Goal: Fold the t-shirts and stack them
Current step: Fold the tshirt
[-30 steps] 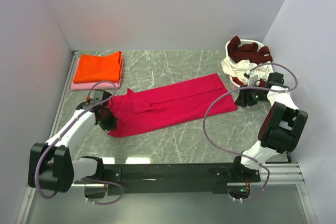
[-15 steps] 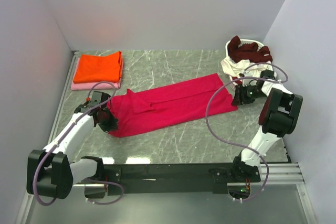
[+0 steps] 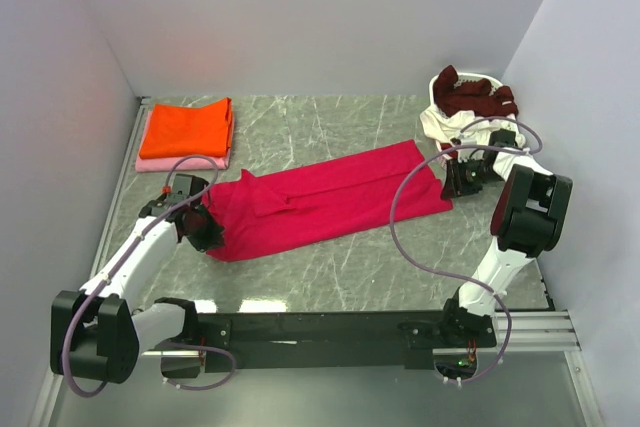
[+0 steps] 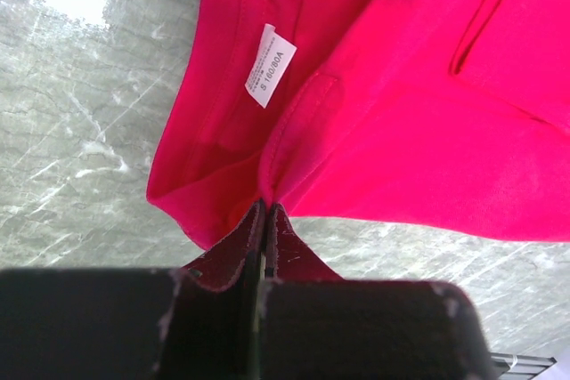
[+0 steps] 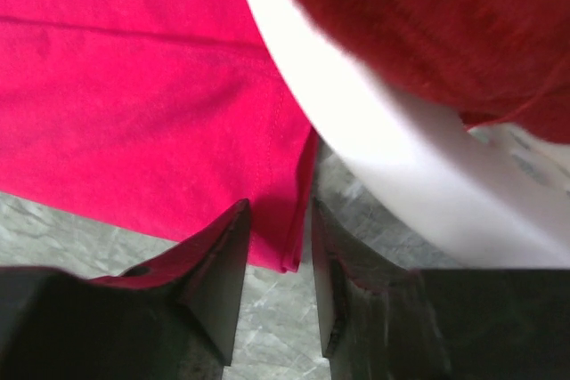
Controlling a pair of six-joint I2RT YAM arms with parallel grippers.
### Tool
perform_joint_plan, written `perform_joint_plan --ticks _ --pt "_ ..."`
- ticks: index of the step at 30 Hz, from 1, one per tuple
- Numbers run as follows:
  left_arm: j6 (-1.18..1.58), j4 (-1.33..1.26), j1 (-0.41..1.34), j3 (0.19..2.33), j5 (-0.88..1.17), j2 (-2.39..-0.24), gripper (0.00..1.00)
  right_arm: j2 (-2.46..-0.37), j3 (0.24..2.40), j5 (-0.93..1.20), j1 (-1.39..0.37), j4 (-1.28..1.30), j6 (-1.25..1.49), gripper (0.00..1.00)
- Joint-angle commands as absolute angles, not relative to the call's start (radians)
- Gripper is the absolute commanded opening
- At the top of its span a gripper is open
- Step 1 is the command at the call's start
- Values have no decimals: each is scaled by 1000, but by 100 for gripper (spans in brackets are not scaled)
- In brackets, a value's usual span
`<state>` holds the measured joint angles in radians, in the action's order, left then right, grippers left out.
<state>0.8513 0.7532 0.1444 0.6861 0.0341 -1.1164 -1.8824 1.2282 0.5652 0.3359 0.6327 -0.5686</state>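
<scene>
since a second ago the right arm has folded in to the left, bringing the right claw to the right end of the crimson-pink t-shirt, while the left arm has barely shifted. from above, that shirt lies spread in a long slanted strip across the middle of the desk, its left end near, its right end farther. the left claw sits at the near left end. at the far left an orange t-shirt lies folded on top of a pale pink t-shirt. at the far right a white laundry basket holds a dark maroon t-shirt and a white t-shirt, which hangs over its near side. in the left wrist view the left claw is clenched tight on a fold of the crimson-pink t-shirt, lifting it into a small ridge off the desk; a white care label shows on the cloth beyond. in the right wrist view the right claw stands released, its fingers apart and astride the shirt's hemmed corner edge, with the cloth in the gap but not pinched. just to the right runs a smooth white band, basket rim or white cloth, i cannot tell which, with dark maroon cloth above it.
</scene>
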Motion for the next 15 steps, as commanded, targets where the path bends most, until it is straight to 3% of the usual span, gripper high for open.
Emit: perform_joint_plan --ticks 1,8,12,15 --pt "836 753 138 686 54 -1074 0 -1861 1209 539 325 600 -560 42" --pt "842 755 138 677 63 -1055 0 -1835 1141 503 308 534 -565 45" --pt "842 755 138 678 58 -1054 0 -1836 1146 505 305 538 -569 38" --pt "844 756 137 677 57 -1054 0 -1827 1138 500 305 512 -565 27"
